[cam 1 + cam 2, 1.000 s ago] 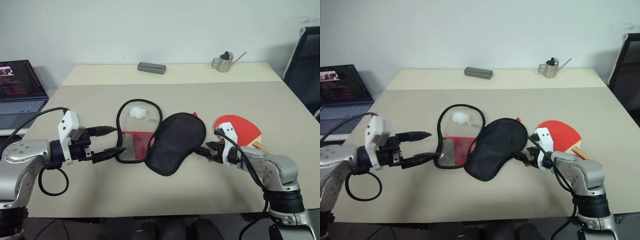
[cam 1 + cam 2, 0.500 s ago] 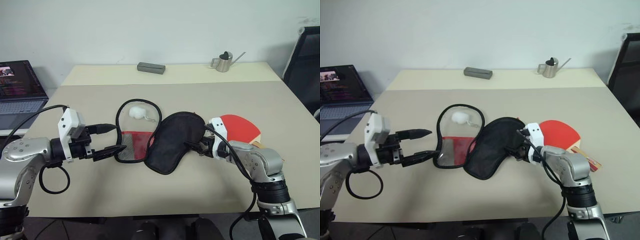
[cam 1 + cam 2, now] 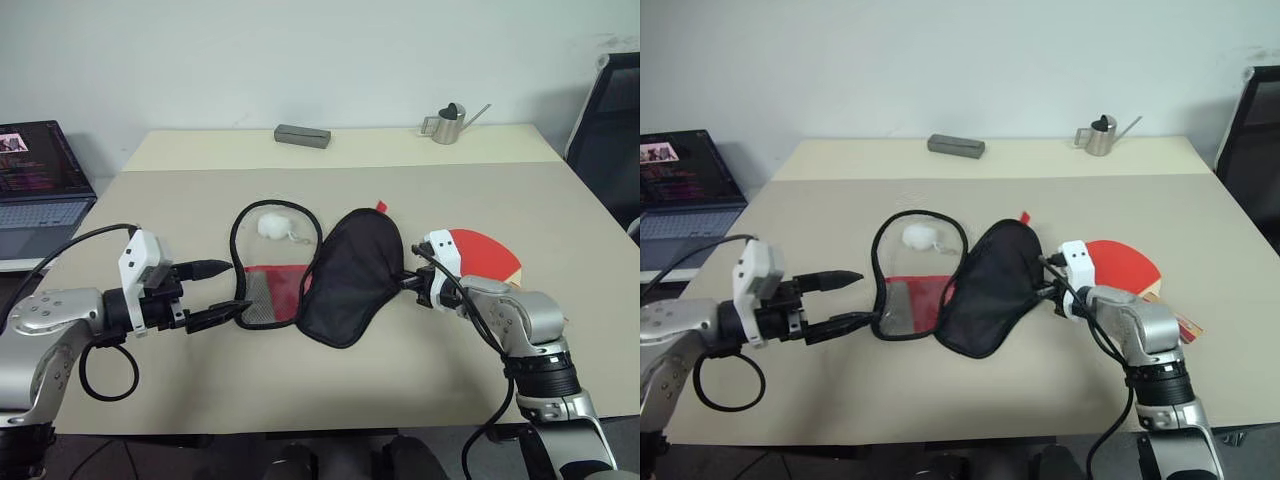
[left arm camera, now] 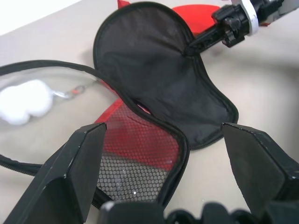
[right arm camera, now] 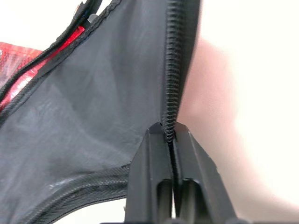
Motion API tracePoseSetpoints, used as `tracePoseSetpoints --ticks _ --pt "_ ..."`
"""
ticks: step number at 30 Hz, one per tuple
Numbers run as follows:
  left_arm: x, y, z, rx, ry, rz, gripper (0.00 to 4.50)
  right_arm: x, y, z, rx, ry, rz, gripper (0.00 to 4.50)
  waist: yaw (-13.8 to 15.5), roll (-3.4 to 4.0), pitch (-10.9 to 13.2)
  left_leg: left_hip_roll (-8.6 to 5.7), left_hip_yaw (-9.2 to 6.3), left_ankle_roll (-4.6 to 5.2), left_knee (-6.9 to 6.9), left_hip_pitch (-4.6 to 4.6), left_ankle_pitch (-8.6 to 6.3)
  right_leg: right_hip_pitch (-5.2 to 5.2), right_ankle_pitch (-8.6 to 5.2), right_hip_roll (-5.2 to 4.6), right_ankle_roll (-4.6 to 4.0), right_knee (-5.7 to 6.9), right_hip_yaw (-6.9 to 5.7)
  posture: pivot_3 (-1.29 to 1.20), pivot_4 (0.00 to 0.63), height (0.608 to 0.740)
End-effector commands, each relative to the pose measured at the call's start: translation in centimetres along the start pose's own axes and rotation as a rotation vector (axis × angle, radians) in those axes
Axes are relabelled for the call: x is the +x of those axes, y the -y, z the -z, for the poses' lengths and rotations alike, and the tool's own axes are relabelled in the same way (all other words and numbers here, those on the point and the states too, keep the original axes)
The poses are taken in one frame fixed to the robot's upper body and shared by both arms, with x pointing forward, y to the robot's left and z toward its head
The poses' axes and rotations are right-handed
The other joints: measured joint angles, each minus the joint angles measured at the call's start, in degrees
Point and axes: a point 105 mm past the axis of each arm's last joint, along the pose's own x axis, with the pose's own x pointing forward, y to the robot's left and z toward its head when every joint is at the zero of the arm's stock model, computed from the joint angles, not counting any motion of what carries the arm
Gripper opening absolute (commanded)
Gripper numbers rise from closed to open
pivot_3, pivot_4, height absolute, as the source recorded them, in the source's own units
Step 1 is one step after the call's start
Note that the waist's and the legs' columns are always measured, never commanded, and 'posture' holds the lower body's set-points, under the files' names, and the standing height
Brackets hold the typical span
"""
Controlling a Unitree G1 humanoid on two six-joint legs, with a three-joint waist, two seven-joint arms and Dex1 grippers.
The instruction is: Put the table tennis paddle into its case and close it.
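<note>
the left gripper (image 3: 222, 293) waits wide open, holding nothing, just beside the clear side of the case (image 3: 350, 277), which lies open in the middle of the table (image 3: 200, 390). the right gripper (image 3: 408, 283) is pinched tight on the zip edge of the black flap. the paddle (image 3: 487, 254) lies behind that arm. it is best to lift the flap slowly and keep it wide, so the paddle can slide in.

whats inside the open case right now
In the clear half of the case lies a white fluffy ball on a small chain. The table tennis paddle is not inside; it lies on the table beside the right gripper. The raised black flap covers whatever lies under it.
</note>
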Motion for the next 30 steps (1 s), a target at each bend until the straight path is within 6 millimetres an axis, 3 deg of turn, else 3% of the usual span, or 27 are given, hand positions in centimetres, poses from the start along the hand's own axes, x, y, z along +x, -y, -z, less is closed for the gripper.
tracePoseSetpoints --ticks 1,15,30 --pt "0.1 0.6 -0.8 0.032 0.019 0.013 4.28 0.1 0.1 -1.6 -0.065 0.041 -0.006 0.02 0.00 0.00 0.00 0.00 0.01 0.00 0.00 0.00 0.00 0.00 0.00 0.00 0.00 0.00 0.00 0.00 0.150 0.740" --pt "1.1 1.2 -1.1 0.037 0.029 0.046 4.28 1.5 3.8 -4.8 -0.316 0.006 0.055 0.02 -0.02 -0.01 0.01 -0.01 0.02 0.00 -0.01 -0.01 0.00 0.00 0.00 0.00 0.00 -0.03 0.00 0.00 0.150 0.740" --pt "2.5 1.3 -1.9 0.066 0.046 0.089 4.28 2.2 6.5 -7.9 -0.527 -0.017 0.101 0.02 -0.21 -0.01 0.02 -0.02 0.03 -0.03 0.00 -0.03 0.02 -0.01 0.00 -0.01 -0.01 -0.08 0.00 0.00 0.150 0.740"
